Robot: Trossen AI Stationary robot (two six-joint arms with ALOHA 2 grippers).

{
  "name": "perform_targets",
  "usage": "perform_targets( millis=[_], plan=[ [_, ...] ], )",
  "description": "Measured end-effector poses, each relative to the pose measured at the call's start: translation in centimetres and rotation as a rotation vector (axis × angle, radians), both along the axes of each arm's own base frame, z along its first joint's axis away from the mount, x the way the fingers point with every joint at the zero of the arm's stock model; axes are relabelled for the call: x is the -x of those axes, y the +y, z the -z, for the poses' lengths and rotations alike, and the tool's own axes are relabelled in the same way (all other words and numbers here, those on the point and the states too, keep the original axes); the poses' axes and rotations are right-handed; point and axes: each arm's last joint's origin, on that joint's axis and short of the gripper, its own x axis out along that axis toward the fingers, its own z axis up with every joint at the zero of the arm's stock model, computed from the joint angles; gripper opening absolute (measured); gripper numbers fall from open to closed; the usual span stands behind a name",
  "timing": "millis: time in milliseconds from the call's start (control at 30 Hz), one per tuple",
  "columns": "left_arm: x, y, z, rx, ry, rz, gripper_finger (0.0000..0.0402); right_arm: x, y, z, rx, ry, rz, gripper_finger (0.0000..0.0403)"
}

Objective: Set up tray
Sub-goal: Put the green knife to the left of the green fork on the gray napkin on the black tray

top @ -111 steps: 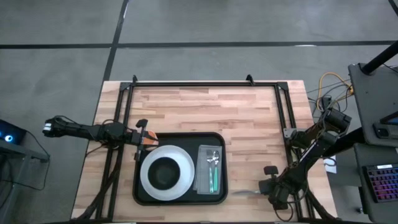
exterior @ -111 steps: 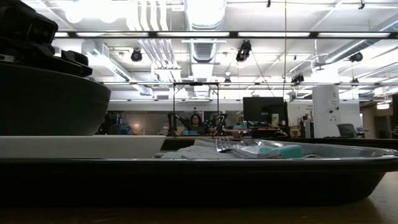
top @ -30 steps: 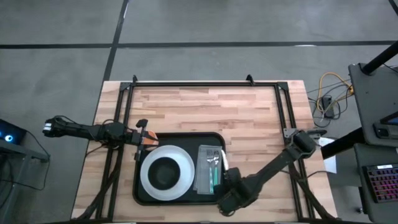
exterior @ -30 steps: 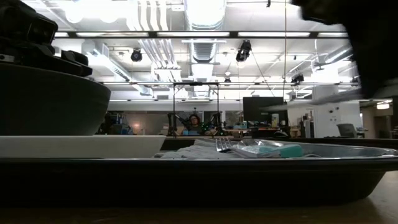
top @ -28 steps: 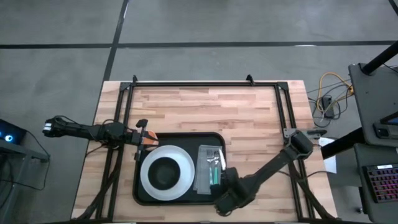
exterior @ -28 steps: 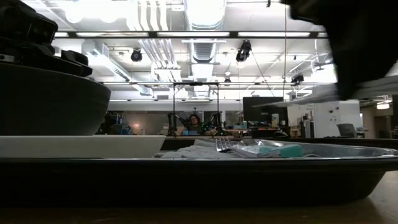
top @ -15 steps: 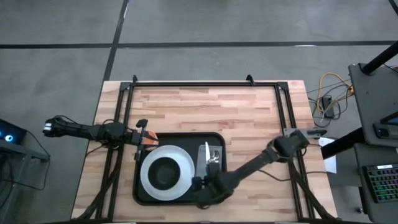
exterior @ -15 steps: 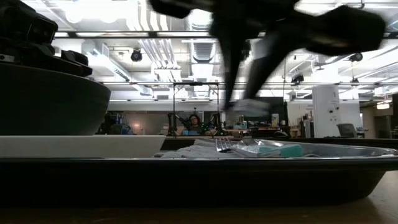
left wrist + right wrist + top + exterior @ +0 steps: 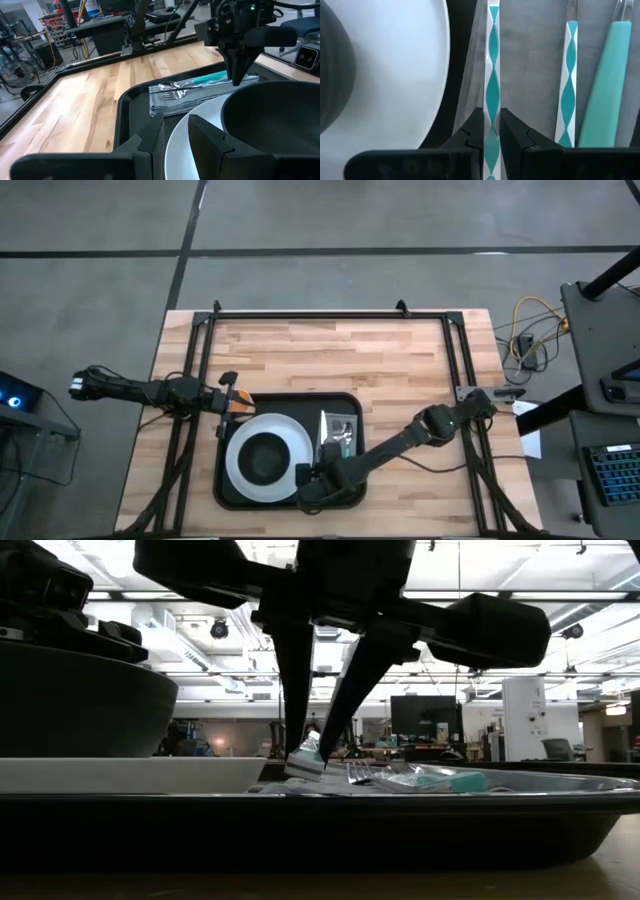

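Note:
The black tray (image 9: pixel 290 398) lies near the table's near edge. On it, a white plate (image 9: pixel 240 442) carries a black bowl (image 9: pixel 265 460). To the plate's right, a grey napkin (image 9: pixel 351 421) holds a fork and spoon (image 9: pixel 172 87). My right gripper (image 9: pixel 308 477) is over the napkin's left edge, beside the plate, shut on a utensil with a clear-and-teal handle (image 9: pixel 492 75). My left gripper (image 9: pixel 232 402) is at the tray's far left corner with its fingers open (image 9: pixel 175 132) over the plate's rim. I cannot tell whether it touches anything. My right gripper pinches the utensil's teal-patterned handle (image 9: pixel 492 102) near its free end, between its two fingers. The fingers come from above, pointing down (image 9: pixel 312 755). The handle end (image 9: pixel 305 764) sits just above the napkin. The utensil runs toward the far edge along the napkin's left border.
Another teal-patterned handle (image 9: pixel 568 95) and a solid teal one (image 9: pixel 610 75) lie on the napkin right of the held utensil. Bare wood (image 9: pixel 330 355) stretches beyond the tray to the far edge. A black frame (image 9: pixel 320 315) borders the table. A person sits far back in the room (image 9: pixel 316 733).
My right arm has swept from the table's near right side leftward over the tray, staying shut on the utensil. It has come down at the napkin's left edge next to the plate. The utensil now runs along the napkin.

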Motion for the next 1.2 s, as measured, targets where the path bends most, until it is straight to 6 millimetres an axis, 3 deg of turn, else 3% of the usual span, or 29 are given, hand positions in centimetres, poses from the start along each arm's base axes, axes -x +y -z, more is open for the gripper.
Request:
perform_targets(
  millis=[1200],
  plan=[
    [0.0,0.0,0.0,0.0,0.0,0.0,0.0071,-0.4,-1.4,1.0,-0.087,0.087,0.013,0.0024]
  ],
)
